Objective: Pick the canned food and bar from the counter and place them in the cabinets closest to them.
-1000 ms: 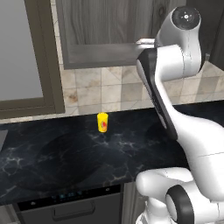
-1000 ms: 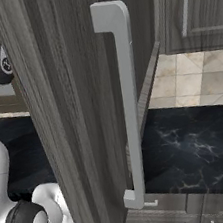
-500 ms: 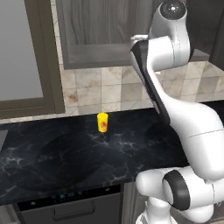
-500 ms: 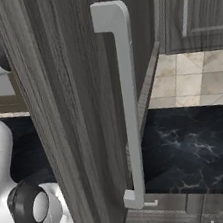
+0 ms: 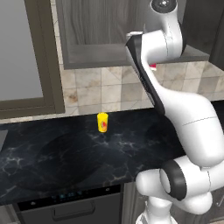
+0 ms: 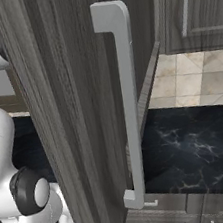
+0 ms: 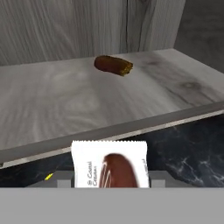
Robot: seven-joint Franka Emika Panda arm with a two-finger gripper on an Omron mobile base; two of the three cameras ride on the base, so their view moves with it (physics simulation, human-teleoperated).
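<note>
My gripper is closed on the bar, a white wrapper printed with a brown bar, held upright just below and in front of the front edge of the cabinet shelf floor. Further back on that grey wood-grain shelf lies a small dark brown, roll-like item; I cannot tell what it is. In the left base view my arm reaches up to the open cabinet above the tiled wall, and a yellow cup-like container with a red mark stands on the dark marble worktop below. The right base view looks past a grey cabinet door with a pale bar handle.
</note>
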